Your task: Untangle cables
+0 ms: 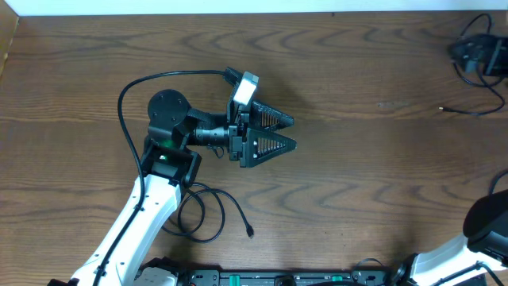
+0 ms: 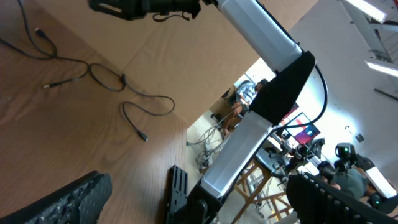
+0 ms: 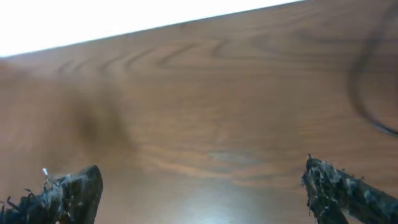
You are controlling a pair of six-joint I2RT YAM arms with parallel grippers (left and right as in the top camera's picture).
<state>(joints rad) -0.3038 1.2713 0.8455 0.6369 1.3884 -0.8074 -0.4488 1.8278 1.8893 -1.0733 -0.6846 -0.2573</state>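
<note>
Desk (image 1: 357,183): brown wood, fills overhead view. L arm (image 1: 151,206): enters from lower-left edge, bent near desk centre. L claw (image 1: 287,133): points right, fingers spread wide. R claw (image 3: 199,193): blurred at upper right of overhead view, fingers wide apart over blurred wood. Cable bunch (image 1: 475,57): dark tangle, far upper-right corner. Cable loop (image 1: 223,216): thin black cord just beside L arm, plug end lying free; well apart from bunch.
</note>
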